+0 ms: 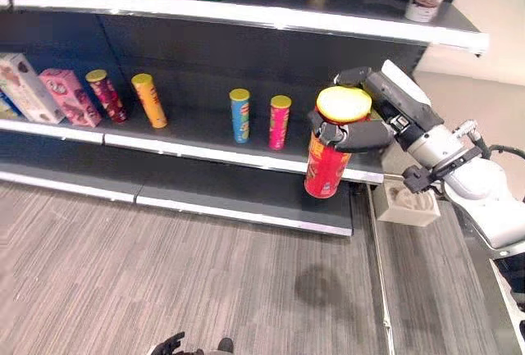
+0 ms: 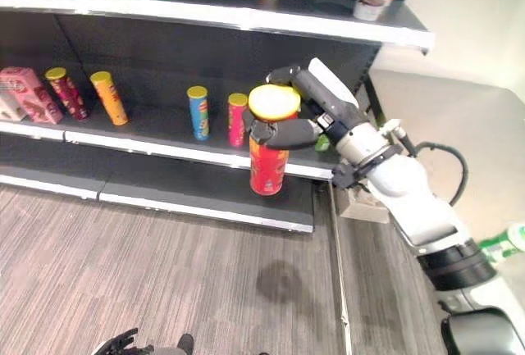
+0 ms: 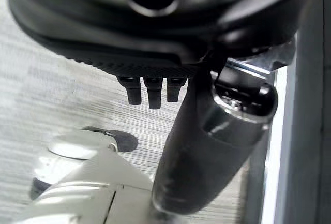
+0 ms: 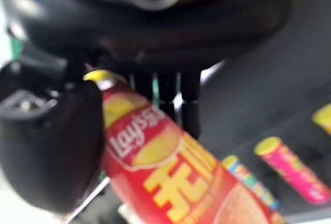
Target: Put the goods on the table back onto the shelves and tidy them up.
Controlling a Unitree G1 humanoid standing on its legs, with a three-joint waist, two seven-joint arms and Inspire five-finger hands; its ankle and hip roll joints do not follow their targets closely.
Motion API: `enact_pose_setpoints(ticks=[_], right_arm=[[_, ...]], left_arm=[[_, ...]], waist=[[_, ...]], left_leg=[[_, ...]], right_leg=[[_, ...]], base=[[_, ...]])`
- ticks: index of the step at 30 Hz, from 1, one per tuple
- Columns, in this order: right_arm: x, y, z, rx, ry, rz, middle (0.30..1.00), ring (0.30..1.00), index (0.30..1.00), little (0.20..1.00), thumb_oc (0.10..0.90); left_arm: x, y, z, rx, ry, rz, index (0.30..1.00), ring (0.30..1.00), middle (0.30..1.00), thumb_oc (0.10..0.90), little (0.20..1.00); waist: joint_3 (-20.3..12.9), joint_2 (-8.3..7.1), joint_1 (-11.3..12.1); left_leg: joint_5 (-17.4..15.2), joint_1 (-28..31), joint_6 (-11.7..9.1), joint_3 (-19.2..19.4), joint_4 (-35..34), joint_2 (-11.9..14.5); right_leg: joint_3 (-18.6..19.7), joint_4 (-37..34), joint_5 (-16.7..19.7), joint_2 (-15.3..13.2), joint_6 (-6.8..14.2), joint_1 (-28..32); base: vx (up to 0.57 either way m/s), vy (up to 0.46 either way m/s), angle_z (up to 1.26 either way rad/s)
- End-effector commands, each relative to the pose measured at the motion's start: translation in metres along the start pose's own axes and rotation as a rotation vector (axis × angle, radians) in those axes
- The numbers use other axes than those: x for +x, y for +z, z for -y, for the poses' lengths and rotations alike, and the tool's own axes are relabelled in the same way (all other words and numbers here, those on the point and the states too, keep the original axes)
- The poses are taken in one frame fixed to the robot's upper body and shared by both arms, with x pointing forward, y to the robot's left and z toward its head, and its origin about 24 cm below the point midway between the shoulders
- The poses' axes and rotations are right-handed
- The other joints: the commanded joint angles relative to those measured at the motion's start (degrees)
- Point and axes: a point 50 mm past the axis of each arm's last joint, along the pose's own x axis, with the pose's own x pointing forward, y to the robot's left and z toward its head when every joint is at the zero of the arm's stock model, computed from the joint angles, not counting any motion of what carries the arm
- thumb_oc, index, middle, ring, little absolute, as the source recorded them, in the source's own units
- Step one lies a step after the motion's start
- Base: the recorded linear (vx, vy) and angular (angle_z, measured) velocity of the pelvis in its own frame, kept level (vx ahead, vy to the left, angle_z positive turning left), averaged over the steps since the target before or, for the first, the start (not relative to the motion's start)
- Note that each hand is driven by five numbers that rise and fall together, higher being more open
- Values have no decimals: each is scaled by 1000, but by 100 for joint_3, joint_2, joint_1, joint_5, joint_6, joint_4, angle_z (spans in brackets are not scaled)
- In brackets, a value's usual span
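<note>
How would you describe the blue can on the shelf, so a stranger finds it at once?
Look at the middle shelf of the dark rack. Four slim cans stand there; the blue can is third from the left, beside the pink can. It is the only blue one.

Middle shelf [image 1: 197, 129]: open stretch at centre, between the yellow can [image 1: 149, 100] at 9 o'clock and the blue can [image 1: 239, 115]. The pink can [image 1: 280, 122] stands just beside the blue one, narrow gap between.

Right end of the shelf, 3 o'clock: taken up by the right hand [image 1: 361, 129] curled round the red chip can [image 1: 326, 162], held upright at the shelf's front edge.

Left end: maroon can [image 1: 107, 96], pink box [image 1: 70, 97] and a further box [image 1: 26, 87] close together, little passage.

Overhead, 12 o'clock: upper shelf board [image 1: 246, 12] caps the headroom.

Bottom shelf [image 1: 205, 191]: bare along its length.
</note>
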Motion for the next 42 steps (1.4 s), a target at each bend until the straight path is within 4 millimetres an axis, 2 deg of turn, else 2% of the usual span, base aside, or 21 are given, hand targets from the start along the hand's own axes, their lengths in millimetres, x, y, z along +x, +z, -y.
enact_pose_setpoints(ticks=[1, 3, 5, 6, 7, 9, 12, 13, 15, 16, 17, 19, 20, 21, 24, 27, 31, 36, 38, 40, 42], right_arm=[[13, 49, 28, -82, -124, 246, 300, 300, 300, 300, 400], [14, 50, 27, -52, -135, 256, 300, 300, 300, 300, 400], [14, 49, 25, -38, -135, 256, 300, 300, 300, 300, 400], [14, 49, 25, -38, -135, 256, 300, 300, 300, 300, 400], [14, 47, 26, -53, -145, 240, 300, 300, 300, 300, 400], [11, 43, 27, -57, -158, 222, 300, 300, 300, 300, 400], [2, 33, 24, -60, -169, 179, 300, 300, 300, 300, 400], [-3, 24, 18, -47, -185, 138, 300, 300, 300, 300, 400], [1, 23, 11, -37, -189, 144, 300, 300, 300, 300, 400], [9, 26, 6, -24, -188, 166, 300, 300, 300, 300, 400], [10, 26, 6, -26, -187, 168, 300, 300, 300, 300, 400], [7, 21, 6, -29, -191, 145, 300, 300, 300, 300, 400], [5, 19, 6, -25, -194, 136, 300, 300, 300, 300, 400], [5, 18, 5, -27, -197, 133, 300, 300, 300, 300, 400], [8, 22, 4, -17, -196, 157, 300, 300, 300, 300, 400], [9, 20, 3, -23, -182, 150, 300, 300, 300, 300, 400], [7, 17, -1, -4, -185, 139, 300, 300, 300, 300, 400], [13, 22, -10, 22, -174, 167, 300, 300, 300, 300, 400], [13, 24, -12, 23, -184, 185, 300, 300, 300, 300, 400], [16, 28, -14, 21, -196, 204, 300, 300, 300, 300, 400], [19, 28, -14, 9, -221, 203, 300, 300, 300, 300, 400]], left_arm=[[2, 22, -4, 33, -9, 82, 900, 900, 900, 800, 900], [2, 19, -10, 38, 17, 70, 900, 900, 900, 800, 900], [2, 23, -12, 24, 32, 88, 900, 900, 900, 800, 900], [2, 23, -12, 24, 32, 88, 900, 900, 900, 800, 900], [1, 24, -17, 15, 50, 91, 900, 900, 900, 800, 900], [1, 24, -18, 36, 55, 94, 900, 900, 900, 800, 900], [3, 27, -20, 76, 51, 91, 900, 900, 900, 800, 900], [4, 31, -18, 115, 38, 94, 900, 900, 900, 800, 900], [4, 35, -25, 170, 45, 99, 900, 900, 900, 800, 900], [2, 35, -34, 178, 69, 101, 900, 900, 900, 800, 900], [2, 36, -34, 175, 68, 102, 900, 900, 900, 800, 900], [0, 36, -39, 168, 74, 105, 900, 900, 900, 800, 900], [1, 35, -40, 167, 77, 98, 900, 900, 900, 800, 900], [1, 32, -41, 145, 87, 80, 900, 900, 900, 800, 900], [0, 23, -42, 136, 94, 50, 900, 900, 900, 800, 900], [0, 14, -31, 94, 68, 33, 900, 900, 900, 800, 900], [1, 10, -17, 123, 27, 20, 900, 900, 900, 800, 900], [-1, 4, -12, 103, 15, 16, 900, 900, 900, 800, 900], [-1, 8, -13, 104, 17, 33, 900, 900, 900, 800, 900], [-1, 15, -12, 75, 15, 63, 900, 900, 900, 800, 900], [0, 20, -10, 64, 15, 78, 900, 900, 900, 800, 900]], waist=[[-243, -214, 124], [-292, -241, 148], [-291, -212, 114], [-291, -212, 114], [-322, -118, 34], [-367, 18, -12], [-522, 124, -79], [-552, 105, -102], [-459, 34, -85], [-396, 179, -22], [-361, 159, -33], [-309, 268, -198], [-259, 312, -313], [-226, 322, -305], [-246, 296, -246], [-164, 190, -318], [-195, 14, -360], [-313, 0, -265], [-226, -50, -227], [-27, -22, -104], [70, 29, -43]], left_leg=[[-408, -223, -49, 698, 310, 137], [-171, -266, -110, 451, -33, 437], [222, -390, -281, 267, -309, 944], [222, -390, -281, 267, -309, 944], [547, -430, -437, 282, -707, 1383], [782, -478, -559, 327, -921, 1555], [622, -347, -544, 440, -949, 1387], [390, -270, -390, 463, -861, 1062], [104, -167, -19, 619, -682, 626], [-44, 93, 155, 876, -771, 426], [23, 67, 199, 906, -765, 376], [16, 218, 263, 882, -858, 226], [32, 315, 292, 778, -902, 150], [6, 410, 314, 791, -939, 81], [-131, 519, 310, 883, -977, -11], [-192, 641, 353, 856, -977, -203], [-360, 743, 390, 717, -977, -351], [-580, 654, 345, 811, -611, -298], [-755, 293, 152, 883, 310, -171], [-471, -238, -123, 791, 1362, -77], [-268, -571, -235, 731, 1676, 133]], right_leg=[[247, 34, 66, -122, 296, -321], [361, 34, 67, -166, 340, -349], [446, 35, 60, -336, 407, -353], [446, 35, 60, -336, 407, -353], [586, 52, 19, -525, 525, -345], [665, 69, 11, -670, 626, -257], [651, 166, 92, -936, 779, -131], [648, 599, 330, -1376, 818, -173], [678, 1184, 955, -1885, 775, -426], [247, 1662, 1141, -2169, 723, -599], [197, 1685, 1180, -2235, 660, -629], [665, 2185, 782, -1714, 517, -986], [944, 2337, 455, -1237, 412, -1216], [823, 2311, 197, -1006, 351, -1327], [330, 1966, 7, -891, 320, -1158], [293, 1065, 348, -349, 361, -1469], [382, 370, 659, -244, 449, -1313], [452, 131, 560, -135, 394, -1039], [410, 34, 426, -125, 322, -832], [373, 34, 355, -137, 231, -714], [326, 34, 235, -117, 198, -650]], base=[[36, 119, 44], [100, 163, 19], [99, 240, -10], [118, 393, -8], [131, 429, -3], [182, 543, -9], [196, 496, -17], [174, 505, -4], [162, 686, 51], [46, 564, 27], [54, 585, -38], [83, 370, -30], [172, 377, 36], [154, 296, 62], [121, 125, 20], [160, 102, -7], [172, -2, 35], [148, -51, 3], [86, -105, -4], [6, -76, 2], [14, 7, 3]])
